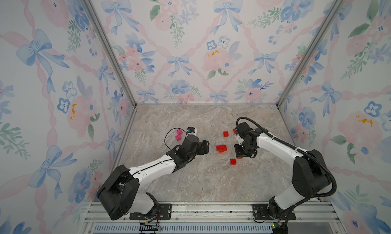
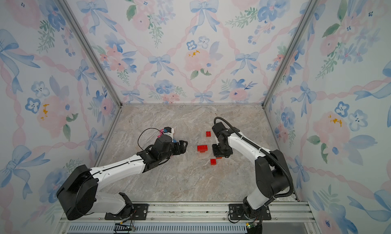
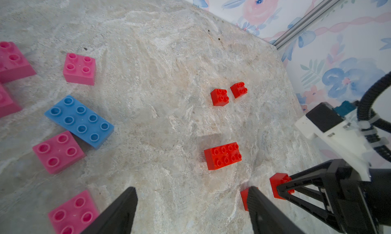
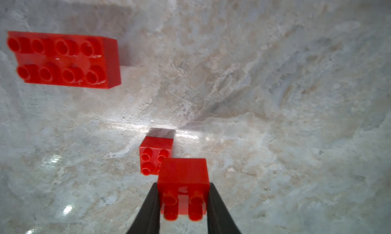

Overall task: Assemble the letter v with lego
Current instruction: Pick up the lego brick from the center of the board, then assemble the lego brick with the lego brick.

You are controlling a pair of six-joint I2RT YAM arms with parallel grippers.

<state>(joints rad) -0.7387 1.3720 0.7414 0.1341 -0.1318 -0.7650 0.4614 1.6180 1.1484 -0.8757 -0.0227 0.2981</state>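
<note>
Our right jaws clench a small red brick (image 4: 183, 173); the long red brick (image 1: 221, 148) lies at their ten o'clock (axis nine-to-three), left jaws released.

Pink brick (image 3: 12, 61): cut off by the frame edge, left wrist view.
Blue brick (image 2: 175, 140): only a sliver beside left arm (image 2: 118, 169), frame centre.
Far red brick (image 1: 234, 131): mostly behind right arm (image 1: 275, 144), right of centre.

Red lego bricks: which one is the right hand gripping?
The small square red brick clamped in the right hand, its studs turned toward the wrist camera. The neighbouring square brick and long red brick lie free, studs up.
</note>
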